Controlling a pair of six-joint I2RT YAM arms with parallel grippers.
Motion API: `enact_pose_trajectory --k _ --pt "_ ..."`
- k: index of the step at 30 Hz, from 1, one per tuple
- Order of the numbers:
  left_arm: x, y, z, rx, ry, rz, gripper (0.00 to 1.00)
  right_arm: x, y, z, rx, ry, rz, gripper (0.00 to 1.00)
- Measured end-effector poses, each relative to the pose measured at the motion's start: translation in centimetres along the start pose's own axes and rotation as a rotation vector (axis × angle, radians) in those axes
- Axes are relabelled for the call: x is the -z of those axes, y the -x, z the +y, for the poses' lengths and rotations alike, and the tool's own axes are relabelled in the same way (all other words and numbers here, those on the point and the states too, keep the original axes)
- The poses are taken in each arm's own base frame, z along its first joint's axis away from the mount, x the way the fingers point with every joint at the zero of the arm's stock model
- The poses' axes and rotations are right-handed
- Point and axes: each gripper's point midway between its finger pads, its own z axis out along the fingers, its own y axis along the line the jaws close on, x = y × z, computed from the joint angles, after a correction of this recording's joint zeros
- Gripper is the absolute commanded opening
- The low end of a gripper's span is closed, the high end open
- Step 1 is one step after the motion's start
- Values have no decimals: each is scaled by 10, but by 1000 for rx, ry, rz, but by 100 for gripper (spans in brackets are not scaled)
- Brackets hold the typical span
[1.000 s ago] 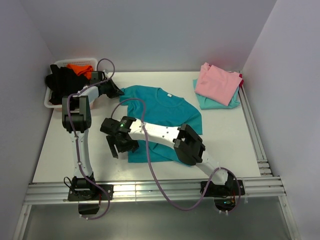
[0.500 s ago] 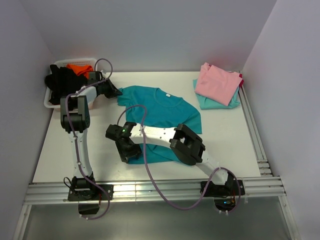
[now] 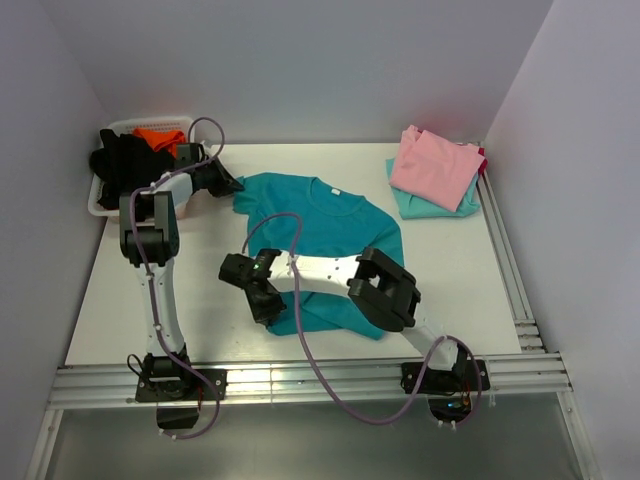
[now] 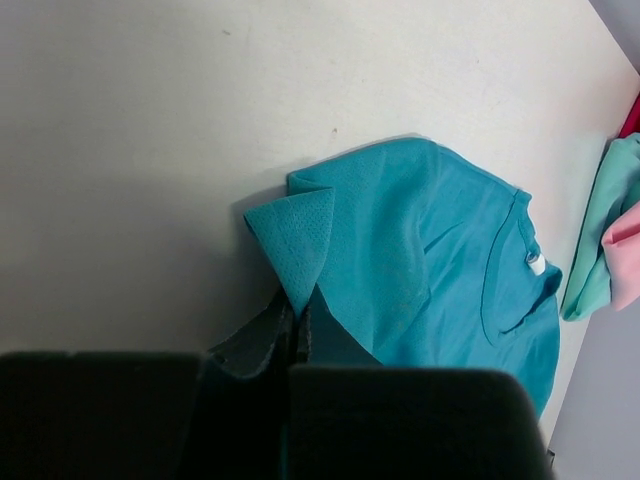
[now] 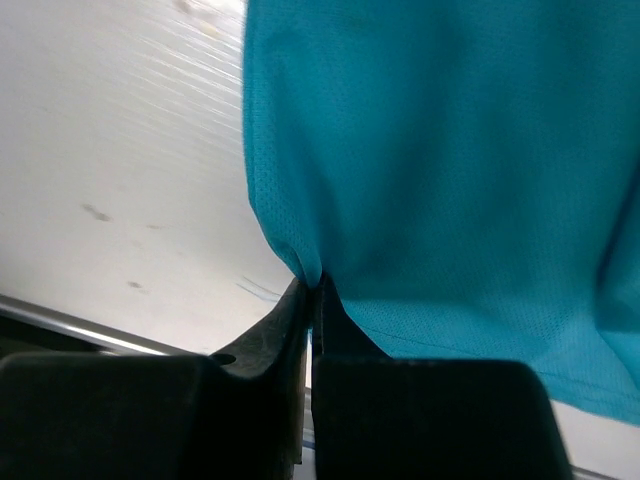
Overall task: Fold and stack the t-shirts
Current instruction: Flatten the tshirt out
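Note:
A teal t-shirt [image 3: 325,235] lies spread on the white table, its round neck toward the back. My left gripper [image 3: 236,186] is shut on the shirt's back-left sleeve; in the left wrist view the sleeve cloth [image 4: 300,235] runs into the closed fingers [image 4: 285,330]. My right gripper [image 3: 268,312] is shut on the shirt's near-left hem corner, and in the right wrist view the teal cloth [image 5: 430,150] is pinched between the fingers [image 5: 300,310]. A pink t-shirt [image 3: 435,165] lies folded on a pale aqua one [image 3: 415,203] at the back right.
A white basket [image 3: 107,190] with black and orange clothes stands at the back left, close to my left arm. Metal rails run along the table's near edge [image 3: 300,385] and right edge [image 3: 510,260].
My right gripper has come down onto the shirt's near-left hem corner and shut on it, bunching the cloth there. The left gripper has kept its hold on the sleeve.

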Motion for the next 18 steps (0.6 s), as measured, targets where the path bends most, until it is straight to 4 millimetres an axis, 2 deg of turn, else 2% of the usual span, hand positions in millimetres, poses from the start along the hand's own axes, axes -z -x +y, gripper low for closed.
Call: enact_pose_trajectory --k 4,8,10,13,16,18 --pt "14 2 -5 9 39 -7 0 9 -9 -24 4 -79 -12 0" --pt "50 15 -32 -9 63 -55 0 42 -5 -44 2 -138 -60 0" --pt "72 18 -47 -23 66 -85 0 72 3 -49 -6 -137 -112 0" --pt "118 11 -81 -63 59 -133 0 131 14 -55 -28 -100 -228 0" --pt "160 -7 -124 -129 29 -173 0 189 14 -70 -65 -67 -336 0" --pt "184 -26 -151 -169 3 -180 0 226 10 -85 -99 -52 -405 0"
